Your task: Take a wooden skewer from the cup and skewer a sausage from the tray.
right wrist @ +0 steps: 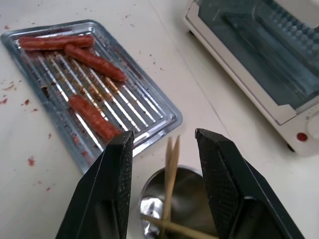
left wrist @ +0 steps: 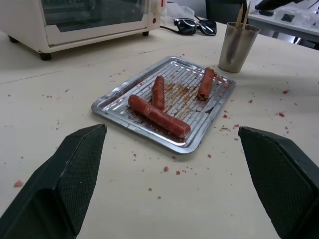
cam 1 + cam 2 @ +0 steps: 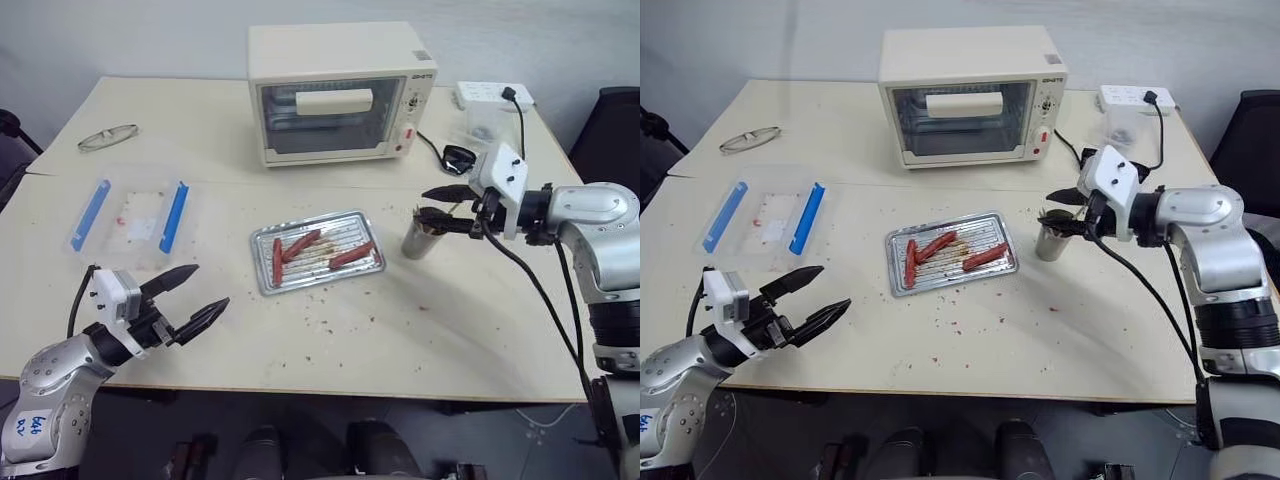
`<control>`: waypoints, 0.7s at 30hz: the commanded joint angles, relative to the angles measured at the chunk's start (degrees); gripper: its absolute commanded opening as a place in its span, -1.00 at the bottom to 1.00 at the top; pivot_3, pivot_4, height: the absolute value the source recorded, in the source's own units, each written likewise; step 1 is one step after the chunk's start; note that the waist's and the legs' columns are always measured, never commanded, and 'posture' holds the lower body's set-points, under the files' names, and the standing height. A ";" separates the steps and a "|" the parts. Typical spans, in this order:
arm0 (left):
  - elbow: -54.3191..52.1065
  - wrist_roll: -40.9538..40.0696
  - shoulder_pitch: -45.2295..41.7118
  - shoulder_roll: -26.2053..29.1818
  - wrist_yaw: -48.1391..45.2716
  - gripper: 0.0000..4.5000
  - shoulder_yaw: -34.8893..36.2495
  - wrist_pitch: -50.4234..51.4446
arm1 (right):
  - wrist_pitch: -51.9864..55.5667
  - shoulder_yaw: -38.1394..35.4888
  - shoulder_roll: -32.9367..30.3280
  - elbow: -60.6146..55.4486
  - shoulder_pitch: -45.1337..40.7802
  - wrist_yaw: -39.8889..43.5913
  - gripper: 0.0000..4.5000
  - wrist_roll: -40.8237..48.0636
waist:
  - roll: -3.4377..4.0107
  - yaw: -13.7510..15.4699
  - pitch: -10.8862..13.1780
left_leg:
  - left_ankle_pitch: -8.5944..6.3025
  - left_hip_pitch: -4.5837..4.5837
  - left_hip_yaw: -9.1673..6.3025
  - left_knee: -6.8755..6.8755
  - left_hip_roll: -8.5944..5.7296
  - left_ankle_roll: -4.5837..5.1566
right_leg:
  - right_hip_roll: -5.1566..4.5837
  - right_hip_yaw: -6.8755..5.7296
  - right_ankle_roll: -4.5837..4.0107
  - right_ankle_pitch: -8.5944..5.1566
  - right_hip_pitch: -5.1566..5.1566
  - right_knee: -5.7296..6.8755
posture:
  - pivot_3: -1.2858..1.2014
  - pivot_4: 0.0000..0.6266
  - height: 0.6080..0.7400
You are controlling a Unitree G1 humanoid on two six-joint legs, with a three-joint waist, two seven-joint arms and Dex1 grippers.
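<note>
The silver tray (image 3: 300, 285) lies mid-table with three reddish-brown sausages (image 3: 351, 255) on its ribbed base. Just right of it stands the grey-tan cup (image 3: 418, 240) holding thin wooden skewers (image 1: 171, 172). My right gripper (image 3: 438, 205) hovers over the cup's mouth. In the right wrist view its fingers (image 1: 114, 179) stand open on either side of two upright skewers without touching them. My left gripper (image 3: 190, 295) is open and empty above the table's near left, pointing toward the tray (image 2: 199, 142) and its sausages (image 2: 158, 115).
A cream toaster oven (image 3: 340, 92) stands behind the tray. A clear plastic box with blue clips (image 3: 130, 215) lies at the left, wire glasses (image 3: 107, 136) beyond it. Sunglasses (image 3: 458, 158) and a power strip (image 3: 492, 95) sit at the back right. Red crumbs dot the table.
</note>
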 commanded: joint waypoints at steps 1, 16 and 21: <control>-0.77 0.05 -0.57 0.26 -0.10 1.00 0.35 -1.03 | 0.71 -0.90 -0.63 -1.84 0.13 -0.39 -0.10 0.33 | 0.00 -0.08 0.00 | 0.00 0.01 0.00 0.00 0.00 0.00 | 0.00 0.00 0.00 0.00 0.00 0.02 | 0.03 -0.52 1.00; -0.74 0.11 -1.01 0.34 0.10 1.00 0.22 -0.79 | 2.41 2.02 2.22 -0.54 -0.56 -3.23 -0.10 -2.62 | 0.00 -0.02 0.00 | 0.01 0.01 0.00 0.00 0.00 -0.01 | 0.00 -0.01 0.00 0.00 0.00 -0.02 | 0.03 -0.52 1.00; -0.56 0.16 -1.05 0.36 0.25 1.00 0.31 -0.93 | 1.72 1.94 2.30 0.45 -0.81 -3.36 -0.10 -3.39 | 0.00 0.06 0.00 | 0.01 0.01 -0.01 0.00 0.00 -0.02 | 0.00 -0.01 0.00 0.00 0.00 0.00 | 0.03 -0.52 1.00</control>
